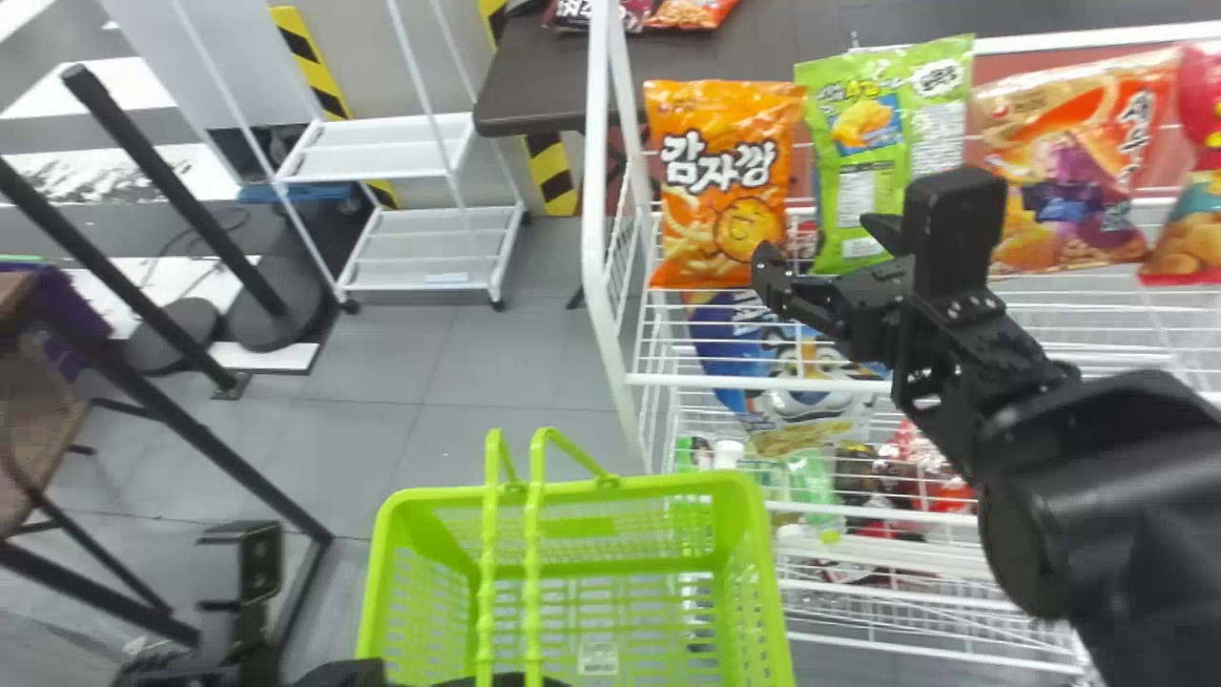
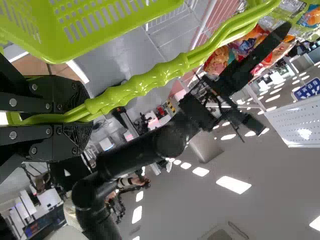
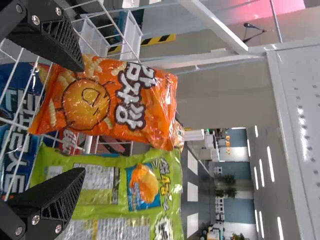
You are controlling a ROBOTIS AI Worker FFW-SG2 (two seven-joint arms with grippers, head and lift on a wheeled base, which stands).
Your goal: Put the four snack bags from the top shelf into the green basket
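Handles [image 2: 150, 77] of the green basket [image 1: 668, 489] are resting in the left gripper [image 2: 87, 114], its jaws pinching them. Above and right of the basket, the top shelf [image 1: 658, 379] is holding the orange bag [image 1: 725, 181], then, farther from the basket, the green bag [image 1: 863, 143], the orange-red bag [image 1: 1059, 181] and the red-edged bag [image 1: 1204, 219]. Likely light, puffed and slick, the orange bag is promising brittle contents, so its two side edges at mid-height are inviting an even, gentle squeeze. The right gripper [image 3: 82, 120] is hovering close by, jaws spread, one fingertip overlapping the green bag, risking a double catch.
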